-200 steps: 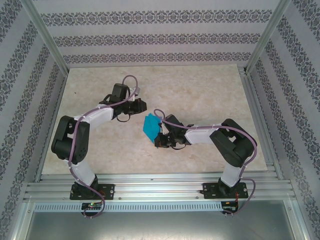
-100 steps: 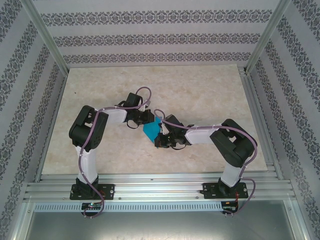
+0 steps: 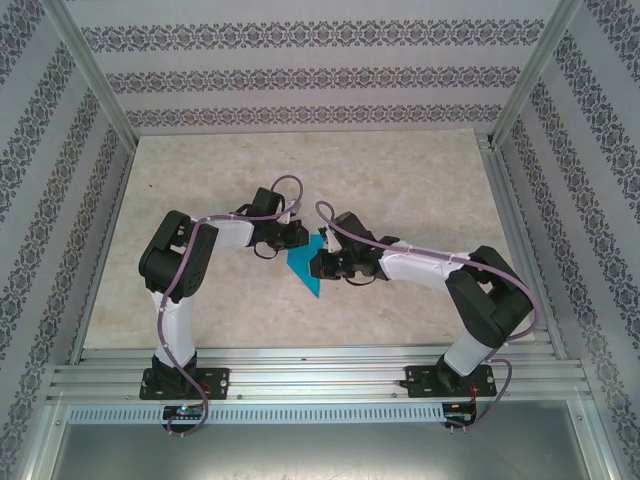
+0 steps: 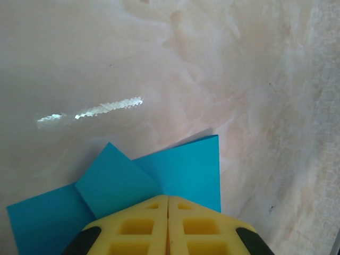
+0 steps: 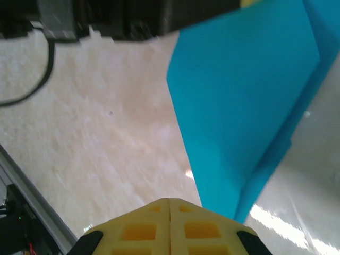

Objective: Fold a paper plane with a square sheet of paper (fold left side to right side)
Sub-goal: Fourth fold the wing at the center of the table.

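Note:
The cyan-blue square sheet of paper [image 3: 303, 265] lies folded on the table's middle, narrowing to a point toward the near edge. In the left wrist view the sheet [image 4: 186, 170] shows a triangular flap folded over its left part. My left gripper [image 3: 300, 237] is shut, its yellow pads [image 4: 138, 226] resting over the sheet's far part; the left gripper's tip [image 4: 168, 197] sits at the flap's crease. My right gripper [image 3: 316, 266] is shut beside the sheet's right edge. In the right wrist view the right gripper [image 5: 169, 201] sits just left of the sheet [image 5: 239, 95], whose edge lifts slightly.
The marbled tabletop [image 3: 400, 180] is ringed by patterned walls and aluminium posts. A metal rail [image 3: 320, 375] runs along the near edge by both arm bases. The left arm's black body [image 5: 106, 16] crosses the top of the right wrist view.
The left arm came down onto the sheet's far end. The right arm stretched out and its gripper turned alongside the sheet. The sheet now lies lower and narrower.

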`<state>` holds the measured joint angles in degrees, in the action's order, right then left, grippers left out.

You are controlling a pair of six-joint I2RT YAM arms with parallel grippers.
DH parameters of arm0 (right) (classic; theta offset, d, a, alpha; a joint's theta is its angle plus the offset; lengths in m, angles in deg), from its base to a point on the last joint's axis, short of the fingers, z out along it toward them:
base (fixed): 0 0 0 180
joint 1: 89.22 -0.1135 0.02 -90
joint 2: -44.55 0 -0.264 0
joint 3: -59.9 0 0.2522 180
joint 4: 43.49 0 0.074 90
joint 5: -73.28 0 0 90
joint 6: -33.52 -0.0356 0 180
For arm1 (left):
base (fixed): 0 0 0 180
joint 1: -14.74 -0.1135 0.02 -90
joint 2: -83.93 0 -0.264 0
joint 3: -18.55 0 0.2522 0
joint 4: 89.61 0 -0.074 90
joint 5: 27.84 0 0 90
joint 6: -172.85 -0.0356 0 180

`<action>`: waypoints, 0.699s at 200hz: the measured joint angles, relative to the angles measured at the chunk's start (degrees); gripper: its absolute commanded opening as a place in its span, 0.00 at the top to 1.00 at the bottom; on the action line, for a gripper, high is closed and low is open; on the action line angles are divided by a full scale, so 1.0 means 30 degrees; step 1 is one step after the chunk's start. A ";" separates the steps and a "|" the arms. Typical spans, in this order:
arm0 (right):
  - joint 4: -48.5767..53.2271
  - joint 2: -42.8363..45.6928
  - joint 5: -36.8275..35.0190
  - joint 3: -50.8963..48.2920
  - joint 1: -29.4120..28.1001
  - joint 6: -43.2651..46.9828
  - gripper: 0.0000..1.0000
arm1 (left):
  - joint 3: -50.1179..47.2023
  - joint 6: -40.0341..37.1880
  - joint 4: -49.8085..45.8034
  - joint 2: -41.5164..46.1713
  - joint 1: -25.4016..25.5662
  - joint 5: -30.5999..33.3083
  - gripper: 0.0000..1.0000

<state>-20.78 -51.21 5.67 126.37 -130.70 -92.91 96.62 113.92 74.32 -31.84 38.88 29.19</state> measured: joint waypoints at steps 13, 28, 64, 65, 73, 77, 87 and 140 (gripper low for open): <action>-0.0204 -0.0809 -0.0095 0.0736 -0.0007 0.0175 0.94 | -0.0073 0.0000 0.0138 0.0022 0.0000 0.0007 0.90; -0.0299 -0.1858 -0.0240 0.1581 -0.0007 0.0423 0.94 | -0.0131 0.0000 0.0226 0.0036 0.0000 0.0000 0.90; -0.0277 -0.3614 -0.0583 0.2747 -0.0007 0.1137 0.94 | -0.0138 0.0000 0.0277 0.0036 0.0000 0.0007 0.91; -0.0270 -0.3672 -0.0605 0.2776 -0.0007 0.1166 0.94 | -0.0138 0.0000 0.0277 0.0036 0.0000 0.0007 0.90; -0.0270 -0.3891 -0.0707 0.2841 -0.0007 0.1246 0.94 | -0.0138 0.0000 0.0277 0.0036 0.0000 0.0007 0.91; -0.0255 -0.4007 -0.0794 0.2849 -0.0007 0.1275 0.94 | -0.0138 0.0000 0.0277 0.0036 0.0000 0.0007 0.90; -0.0117 -0.4233 -0.0933 0.2849 -0.0007 0.1435 0.94 | -0.0138 0.0000 0.0277 0.0036 0.0000 0.0007 0.91; 0.0029 -0.4575 -0.1129 0.2463 -0.0015 0.1960 0.93 | -0.0138 -0.0066 0.0277 0.0036 0.0000 0.0022 0.91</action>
<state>-20.69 -64.94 2.29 133.75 -130.74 -87.03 96.21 113.73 75.15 -31.73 38.88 29.26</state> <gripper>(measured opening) 0.066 0.093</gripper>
